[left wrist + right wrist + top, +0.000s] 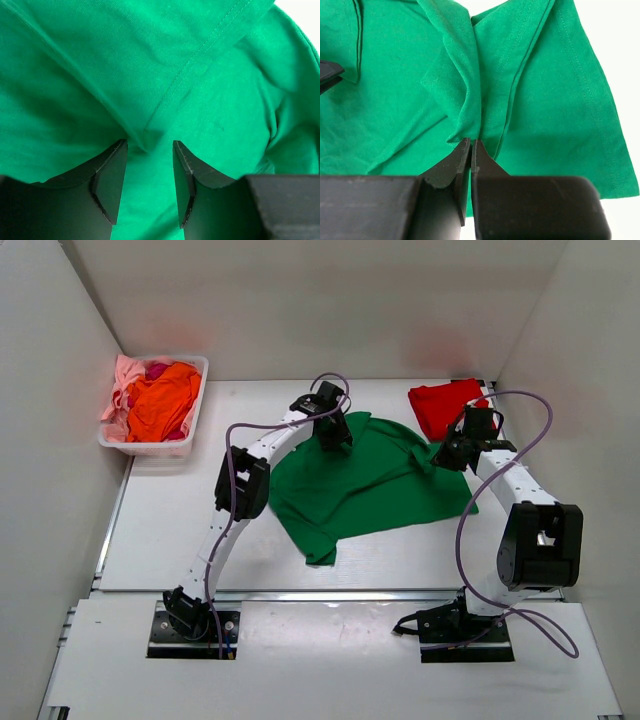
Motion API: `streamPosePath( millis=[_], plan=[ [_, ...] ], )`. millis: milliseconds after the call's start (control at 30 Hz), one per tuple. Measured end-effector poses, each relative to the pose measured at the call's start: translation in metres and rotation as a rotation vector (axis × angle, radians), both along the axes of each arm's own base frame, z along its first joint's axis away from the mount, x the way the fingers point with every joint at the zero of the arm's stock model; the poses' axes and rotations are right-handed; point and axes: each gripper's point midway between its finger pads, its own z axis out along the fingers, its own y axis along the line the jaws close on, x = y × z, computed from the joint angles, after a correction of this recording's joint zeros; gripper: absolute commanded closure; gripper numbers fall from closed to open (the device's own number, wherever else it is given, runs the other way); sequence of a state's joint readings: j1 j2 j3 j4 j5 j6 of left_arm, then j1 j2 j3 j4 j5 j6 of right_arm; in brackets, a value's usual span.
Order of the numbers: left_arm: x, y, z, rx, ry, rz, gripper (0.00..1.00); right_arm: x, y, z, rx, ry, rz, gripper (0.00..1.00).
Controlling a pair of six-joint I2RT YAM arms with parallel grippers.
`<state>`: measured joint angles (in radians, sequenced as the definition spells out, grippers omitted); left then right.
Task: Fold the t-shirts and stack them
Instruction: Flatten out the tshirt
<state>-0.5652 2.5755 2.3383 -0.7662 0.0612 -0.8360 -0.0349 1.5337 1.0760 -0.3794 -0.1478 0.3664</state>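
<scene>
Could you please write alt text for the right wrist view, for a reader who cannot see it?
The right tool, shut, pinches a bunched fold of the green shirt, which fills most of the view. White table shows at the right.

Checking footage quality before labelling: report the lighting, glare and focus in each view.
Top external: soft even light, only faint shadows, a reddish tint on the back wall above the red t-shirt. Left wrist: seam of the green t-shirt sharp, fingers of the left gripper dark with little detail. Right wrist: stitching crisp, bare table blown out white.
</scene>
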Motion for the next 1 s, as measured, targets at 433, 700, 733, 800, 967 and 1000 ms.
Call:
streamPosePath(
  millis=[433, 700, 733, 800, 967, 1000],
  plan=[
    [-0.004, -0.009, 0.000, -0.037, 0.022, 0.013, 0.55, -0.001, 0.000, -0.002, 0.001, 0.002, -0.001, 1.00],
    [0.001, -0.015, -0.010, -0.060, 0.029, 0.019, 0.57, -0.001, 0.000, -0.002, 0.003, 0.002, 0.000, 1.00],
    [0.001, -0.016, -0.010, -0.068, 0.033, 0.018, 0.57, -0.001, 0.000, -0.002, 0.003, 0.002, 0.000, 1.00],
    [0.002, -0.017, -0.010, -0.071, 0.032, 0.019, 0.56, -0.001, -0.001, -0.002, 0.004, 0.002, -0.003, 1.00],
    [0.001, -0.017, -0.010, -0.067, 0.035, 0.018, 0.59, -0.001, -0.003, -0.003, 0.004, 0.004, -0.009, 1.00],
    [0.000, -0.016, -0.010, -0.065, 0.038, 0.019, 0.60, -0.001, -0.003, -0.004, 0.004, 0.005, -0.009, 1.00]
  ],
)
